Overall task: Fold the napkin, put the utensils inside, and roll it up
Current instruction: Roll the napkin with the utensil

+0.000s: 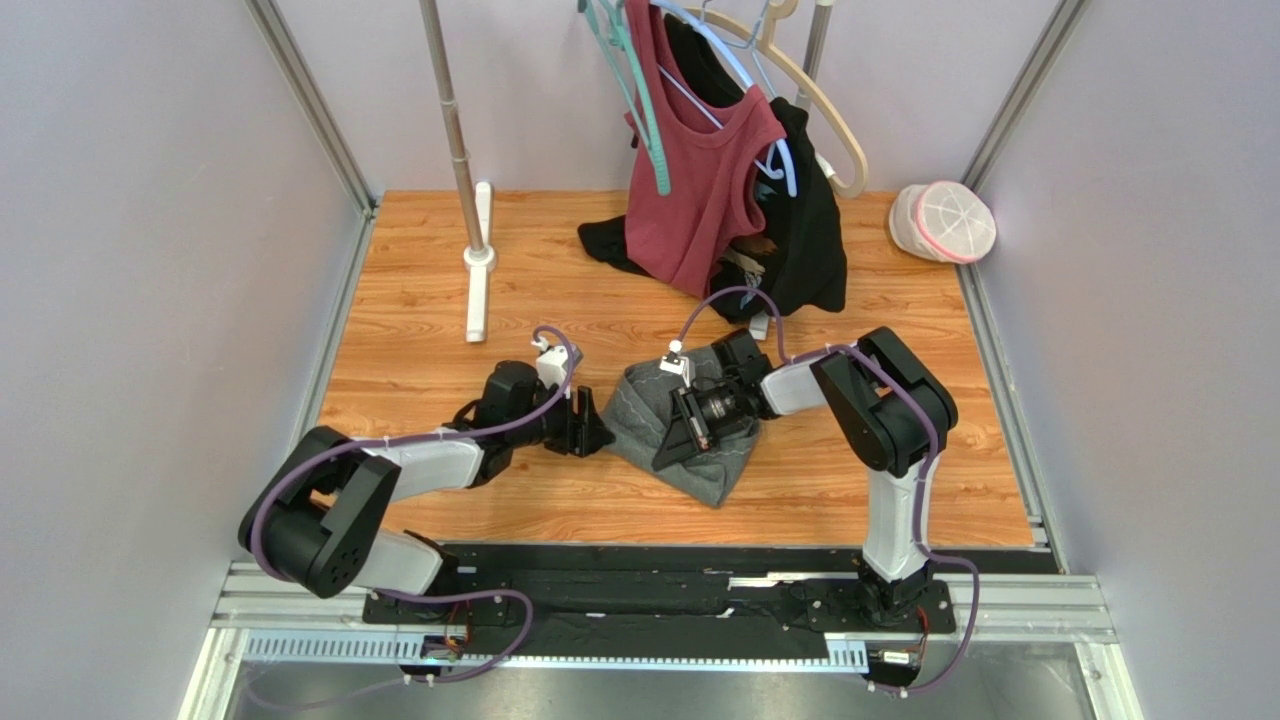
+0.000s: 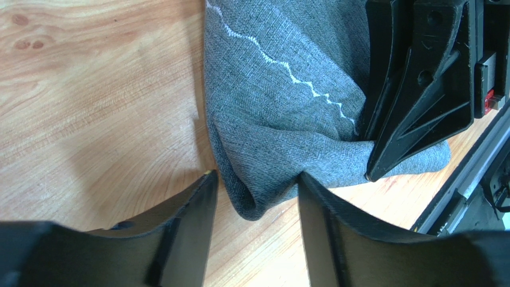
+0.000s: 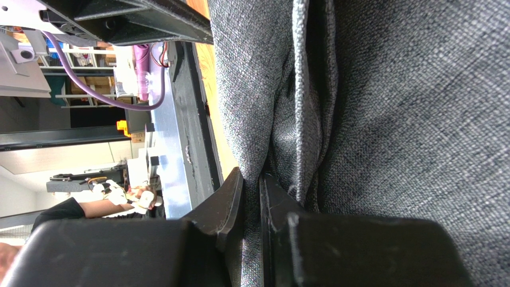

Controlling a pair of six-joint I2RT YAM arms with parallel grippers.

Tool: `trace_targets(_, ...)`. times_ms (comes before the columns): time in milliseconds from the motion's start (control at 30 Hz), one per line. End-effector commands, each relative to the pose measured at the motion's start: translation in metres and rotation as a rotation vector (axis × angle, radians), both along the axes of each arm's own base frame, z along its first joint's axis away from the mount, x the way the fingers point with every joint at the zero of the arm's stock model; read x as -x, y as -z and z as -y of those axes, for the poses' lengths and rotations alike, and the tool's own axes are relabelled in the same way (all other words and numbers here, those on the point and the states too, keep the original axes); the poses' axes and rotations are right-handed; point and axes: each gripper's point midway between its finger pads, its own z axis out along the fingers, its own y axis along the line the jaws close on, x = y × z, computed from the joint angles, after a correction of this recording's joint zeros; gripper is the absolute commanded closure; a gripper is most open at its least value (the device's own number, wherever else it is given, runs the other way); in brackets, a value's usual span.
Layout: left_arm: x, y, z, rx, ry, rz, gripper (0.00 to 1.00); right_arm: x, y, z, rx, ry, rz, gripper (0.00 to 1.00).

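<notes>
Napkin: we see the dark grey felt-like cloth napkin [image 1: 643, 408] lying bunched and folded in the middle of the brown wooden table [image 1: 421, 300], a bit toward its near edge. A white zigzag stitch line runs across it.
Right gripper: our black right gripper [image 3: 251, 179] is over the middle of the table. Its jaws are almost closed and pinch a raised fold of the napkin.
Left gripper: our black left gripper [image 2: 257, 179] is low over the table, left of its middle. Its jaws stand apart, with a rounded corner of the napkin between them, not squeezed.
Clothes: a maroon tank top [image 1: 699, 165] and a black garment [image 1: 812, 240] hang over the table's far edge.
</notes>
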Motion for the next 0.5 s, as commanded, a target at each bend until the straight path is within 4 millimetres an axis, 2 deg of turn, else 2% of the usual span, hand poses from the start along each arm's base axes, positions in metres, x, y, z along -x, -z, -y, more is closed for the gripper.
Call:
trace_targets(0,-0.015,-0.018,0.01,0.039,-0.001,0.068,0.44,-0.017,0.035,0.012,0.154,0.091,0.031,1.0)
trace_targets(133,-0.016,-0.021,0.014,0.049,0.02,0.071,0.63,-0.016,0.032,0.014,0.17,0.094,0.021,0.97)
trace_targets(167,-0.016,-0.021,0.014,0.048,0.024,0.071,0.74,-0.017,0.03,0.014,0.172,0.094,0.029,0.94)
trace_targets(200,-0.015,-0.019,0.015,0.046,0.032,0.063,0.79,-0.018,0.028,0.014,0.179,0.099,0.038,0.88)
trace_targets(267,-0.013,-0.018,0.017,0.043,0.05,0.049,0.91,-0.018,0.023,0.014,0.186,0.099,0.045,0.82)
trace_targets(300,-0.012,-0.016,0.017,0.039,0.056,0.039,0.94,-0.02,0.022,0.015,0.199,0.108,0.055,0.73)
trace_targets(367,-0.01,-0.015,0.017,0.032,0.066,0.02,1.0,-0.021,0.012,0.014,0.197,0.108,0.08,0.68)
trace_targets(400,-0.01,-0.014,0.017,0.027,0.068,0.016,1.0,-0.025,0.011,0.015,0.214,0.122,0.1,0.62)
trace_targets(467,-0.009,-0.012,0.016,0.007,0.067,-0.009,1.0,-0.026,-0.001,0.014,0.227,0.132,0.139,0.59)
